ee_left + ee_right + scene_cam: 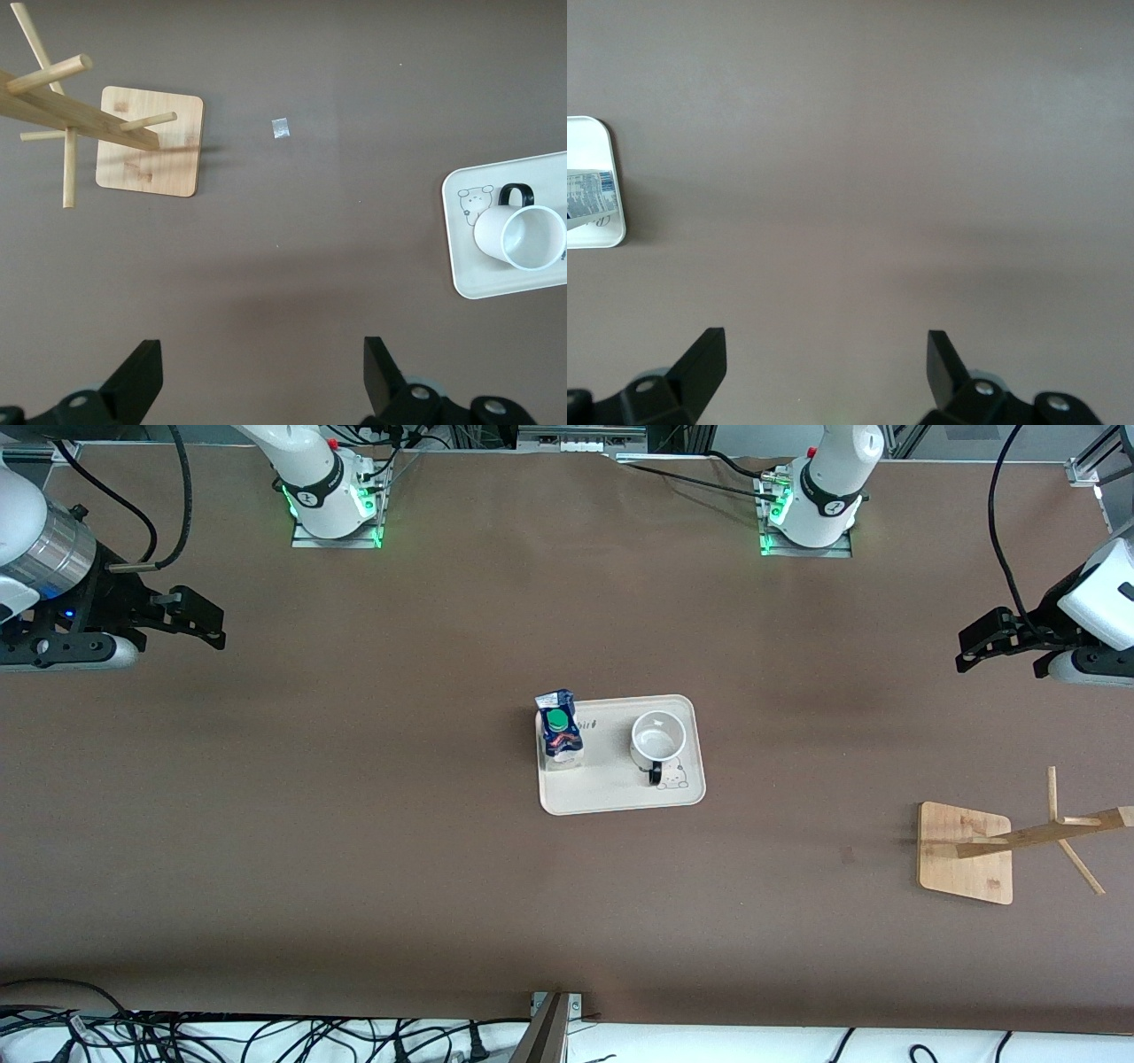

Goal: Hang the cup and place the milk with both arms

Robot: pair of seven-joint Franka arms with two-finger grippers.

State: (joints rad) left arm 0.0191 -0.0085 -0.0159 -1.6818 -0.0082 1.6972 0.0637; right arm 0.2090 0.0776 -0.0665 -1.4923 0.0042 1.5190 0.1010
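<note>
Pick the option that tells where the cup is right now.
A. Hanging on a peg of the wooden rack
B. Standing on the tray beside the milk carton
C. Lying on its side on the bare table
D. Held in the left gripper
B: the cup stands upright, mouth up, on the cream tray beside the milk carton; the wooden rack has bare pegs, and the left gripper and right gripper are both open and hold nothing.

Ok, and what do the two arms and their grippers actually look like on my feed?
Both arms are white and jointed, with black bands at the base joints, green lights glowing on their bases and black cables trailing off. The right arm has a silver metal wrist ring with a small blue light. The left gripper and right gripper are black, two-fingered, with wedge-shaped fingers.
</note>
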